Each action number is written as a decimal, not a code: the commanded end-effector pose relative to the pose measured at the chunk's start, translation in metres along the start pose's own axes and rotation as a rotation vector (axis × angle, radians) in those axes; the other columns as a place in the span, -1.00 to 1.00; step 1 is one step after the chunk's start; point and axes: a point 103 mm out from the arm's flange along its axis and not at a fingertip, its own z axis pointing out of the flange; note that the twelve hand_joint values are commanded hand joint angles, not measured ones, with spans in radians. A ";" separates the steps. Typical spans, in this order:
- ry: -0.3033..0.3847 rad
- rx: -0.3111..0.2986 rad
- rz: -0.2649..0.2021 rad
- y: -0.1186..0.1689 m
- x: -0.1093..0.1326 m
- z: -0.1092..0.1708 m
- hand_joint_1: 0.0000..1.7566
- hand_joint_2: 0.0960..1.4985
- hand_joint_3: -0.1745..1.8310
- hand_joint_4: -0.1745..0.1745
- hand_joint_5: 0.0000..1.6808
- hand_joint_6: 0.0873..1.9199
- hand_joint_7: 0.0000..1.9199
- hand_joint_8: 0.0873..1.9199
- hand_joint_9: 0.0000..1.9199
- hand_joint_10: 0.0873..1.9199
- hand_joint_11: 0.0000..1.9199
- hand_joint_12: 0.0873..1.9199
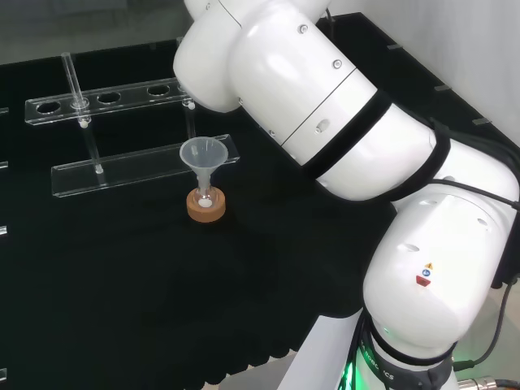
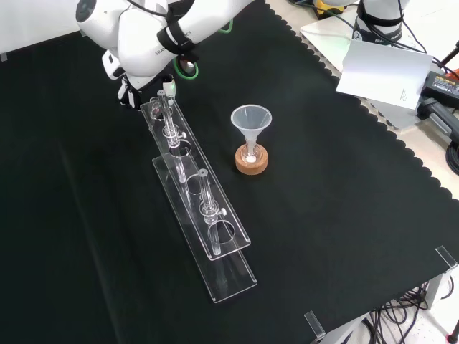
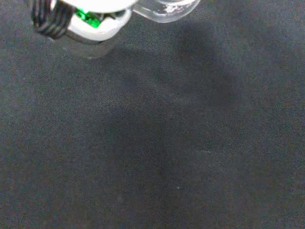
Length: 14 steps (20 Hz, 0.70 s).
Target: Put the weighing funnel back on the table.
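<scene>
A long clear rack point(image 2: 197, 208) lies slantwise on the black-clothed table point(image 2: 344, 215). To its right, apart from it, a funnel point(image 2: 251, 120) stands mouth up in a small flask on a cork ring point(image 2: 251, 162). The robot hand point(image 2: 129, 92) shows under the white arm point(image 2: 143, 36), near the rack's far end.

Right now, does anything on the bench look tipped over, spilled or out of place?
Nothing stands out. The funnel stands upright in its flask on the cork ring, the clear rack is upright too, and the cloth shows no spill.
</scene>
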 end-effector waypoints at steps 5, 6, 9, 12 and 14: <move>0.002 0.014 -0.010 0.014 0.012 0.011 0.25 -0.12 -0.22 1.00 0.42 -0.23 -0.56 -0.32 -0.13 -0.64 -0.13 0.03; -0.001 0.016 -0.011 0.016 0.014 0.012 0.25 -0.12 -0.22 1.00 0.42 -0.23 -0.57 -0.32 -0.13 -0.64 -0.13 0.03; -0.002 0.008 -0.012 0.018 0.018 0.012 0.25 -0.12 -0.22 1.00 0.42 -0.23 -0.56 -0.32 -0.13 -0.64 -0.13 0.03; -0.004 0.003 -0.014 0.017 0.020 0.010 0.25 -0.12 -0.22 1.00 0.42 -0.23 -0.56 -0.32 -0.13 -0.64 -0.13 0.03; -0.013 0.001 -0.018 0.016 0.021 0.010 0.25 -0.12 -0.22 1.00 0.42 -0.23 -0.56 -0.32 -0.13 -0.64 -0.13 0.03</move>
